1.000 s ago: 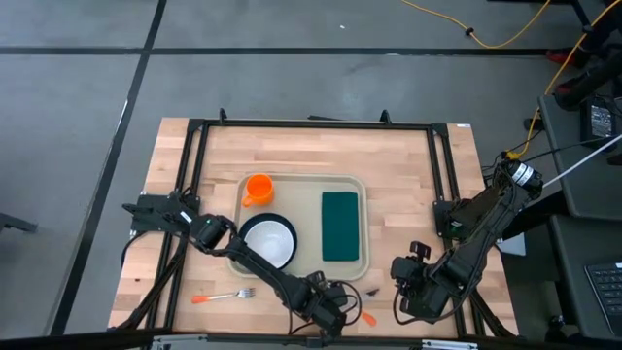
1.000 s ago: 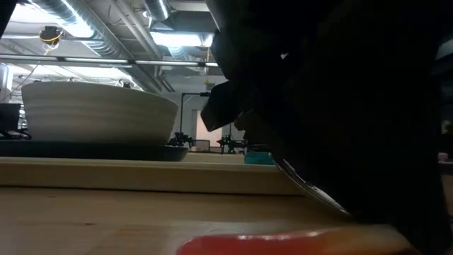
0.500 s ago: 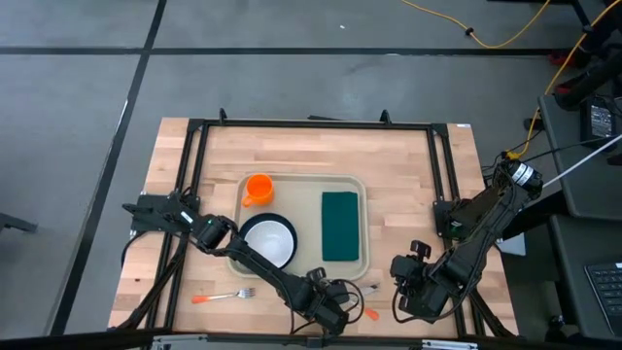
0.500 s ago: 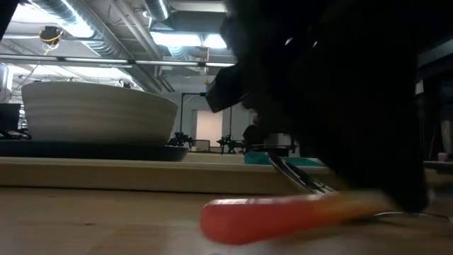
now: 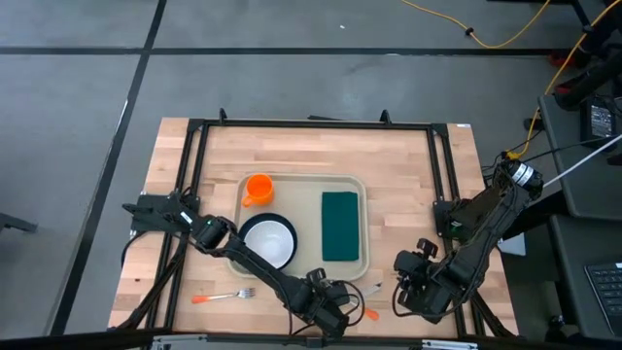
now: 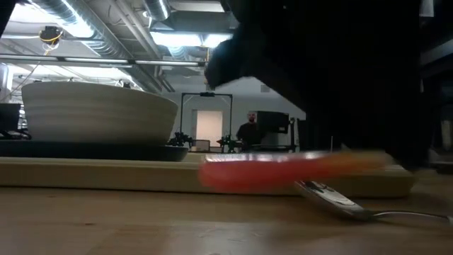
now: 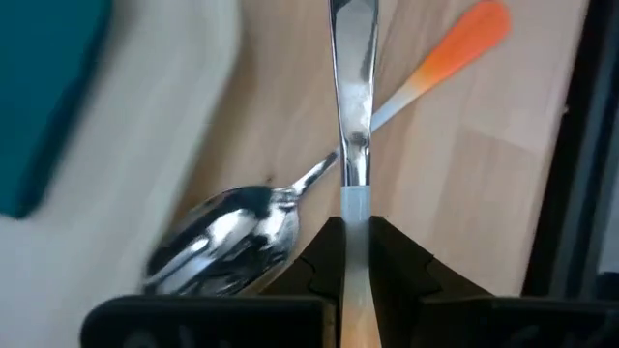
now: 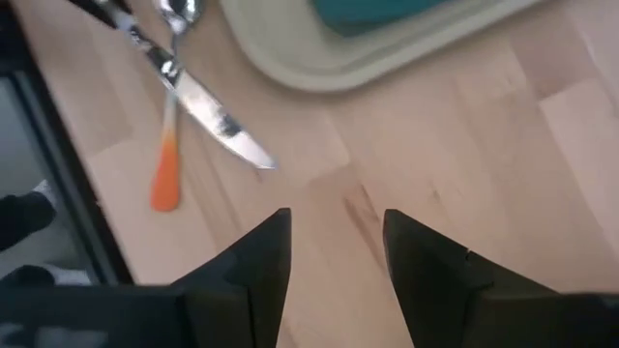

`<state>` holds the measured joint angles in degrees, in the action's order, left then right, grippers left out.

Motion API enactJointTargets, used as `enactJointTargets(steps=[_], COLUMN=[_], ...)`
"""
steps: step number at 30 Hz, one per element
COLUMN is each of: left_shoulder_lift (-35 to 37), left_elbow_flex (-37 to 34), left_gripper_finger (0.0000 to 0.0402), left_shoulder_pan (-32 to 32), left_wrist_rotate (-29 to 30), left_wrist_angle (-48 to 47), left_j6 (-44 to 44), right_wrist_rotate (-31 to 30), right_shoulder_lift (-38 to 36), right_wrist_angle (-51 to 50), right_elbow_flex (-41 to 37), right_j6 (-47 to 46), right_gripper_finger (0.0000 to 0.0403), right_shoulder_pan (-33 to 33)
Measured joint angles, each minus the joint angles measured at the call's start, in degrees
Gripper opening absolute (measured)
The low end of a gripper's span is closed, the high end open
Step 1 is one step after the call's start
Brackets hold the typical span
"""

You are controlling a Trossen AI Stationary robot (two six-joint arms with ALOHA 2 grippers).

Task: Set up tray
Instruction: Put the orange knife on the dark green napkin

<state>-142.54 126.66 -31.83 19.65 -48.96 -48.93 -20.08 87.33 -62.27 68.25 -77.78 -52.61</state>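
The pale beige tray (image 5: 303,185) lies mid-table with an orange cup (image 5: 258,188), a white bowl on a dark plate (image 5: 268,241) and a green napkin (image 5: 340,226) on it. My left gripper (image 5: 348,299) (image 7: 355,224) is off the tray's near right corner, shut on an orange-handled knife (image 7: 353,116). A spoon (image 7: 232,232) with an orange handle (image 7: 466,39) lies flat on the table under the knife. My right gripper (image 5: 413,282) (image 8: 334,251) hovers open to the right of both. An orange-handled fork (image 5: 224,297) lies near the table's front left. My left gripper pinches the knife between its two fingers (image 7: 324,256) where the blade meets the handle (image 7: 354,198). The blade runs straight out ahead of the fingers and crosses over the spoon's shaft. The knife (image 6: 283,168) sits about level, lifted clear of the table, its handle at tray-rim height.
The black frame rails (image 5: 442,194) run along the table's sides. Bare wood lies between the tray and the right rail (image 5: 403,214). A person stands far back in the room (image 6: 249,131).
My left gripper has risen, carrying the knife up off the tabletop. The knife's orange handle went from lying on the wood to tray-rim height. The spoon stayed on the table.
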Motion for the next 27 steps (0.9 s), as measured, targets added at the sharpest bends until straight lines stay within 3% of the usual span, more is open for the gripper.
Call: enactJointTargets(steps=[11,14,23,27], left_shoulder_lift=[0.12,0.13,0.20,0.20], left_elbow_flex=[6.90,7.63,8.39,8.39], left_gripper_finger=[0.0018,0.0018,0.0018,0.0018], left_shoulder_pan=[-0.81,-0.96,-1.49,-1.62], left_wrist_rotate=[5.48,5.84,3.72,3.21], left_wrist_angle=[-9.32,-10.51,-11.09,-11.27], left_j6=[-0.90,-1.32,-0.06,1.00], right_wrist_rotate=[-6.34,-5.67,10.33,17.21], right_shoulder_lift=[0.00,0.00,0.00,0.00], right_wrist_angle=[4.89,4.85,13.04,15.30], right_elbow_flex=[0.00,0.00,0.00,0.00], right_j6=[-0.01,2.82,31.07,42.19], right_gripper_finger=[0.0169,0.0183,0.0287,0.0307], right_shoulder_pan=[-0.18,0.07,5.85,8.19])
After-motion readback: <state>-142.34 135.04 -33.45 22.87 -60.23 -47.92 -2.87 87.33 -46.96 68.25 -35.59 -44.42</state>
